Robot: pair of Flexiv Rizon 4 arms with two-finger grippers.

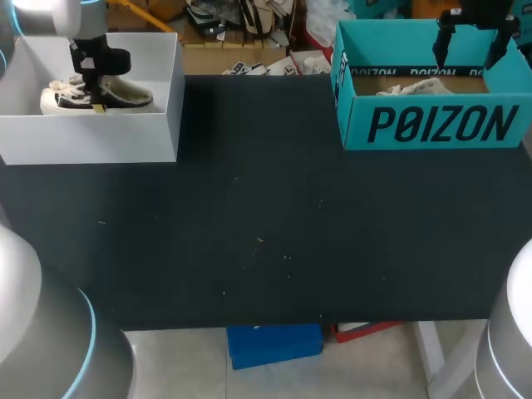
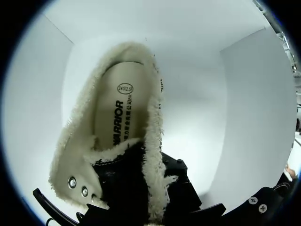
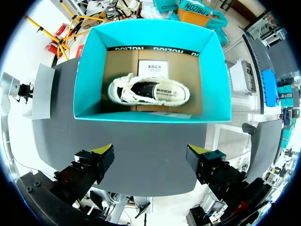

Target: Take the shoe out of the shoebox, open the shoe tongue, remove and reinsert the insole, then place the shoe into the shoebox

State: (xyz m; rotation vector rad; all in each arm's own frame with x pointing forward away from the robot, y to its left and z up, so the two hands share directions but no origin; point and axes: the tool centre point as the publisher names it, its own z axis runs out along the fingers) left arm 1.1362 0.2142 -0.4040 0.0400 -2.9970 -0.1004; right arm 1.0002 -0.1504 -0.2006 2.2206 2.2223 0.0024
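Note:
A black canvas shoe (image 1: 125,96) with cream fleece lining lies on its sole in the white shoebox (image 1: 100,141) at the far left. My left gripper (image 1: 97,104) reaches down into that box at the shoe's middle. In the left wrist view the shoe (image 2: 117,122) fills the picture, its insole showing, and the fleecy collar edge runs into my left gripper (image 2: 155,212), which is shut on it. A second, cream shoe (image 3: 149,90) lies in the teal shoebox (image 1: 432,125) at the far right. My right gripper (image 1: 471,50) hangs open above that box, holding nothing.
The black table top (image 1: 266,224) stretches between the two boxes. A white printed card (image 3: 155,68) lies on the teal box's cardboard floor behind the cream shoe. The white box's walls stand close around my left gripper.

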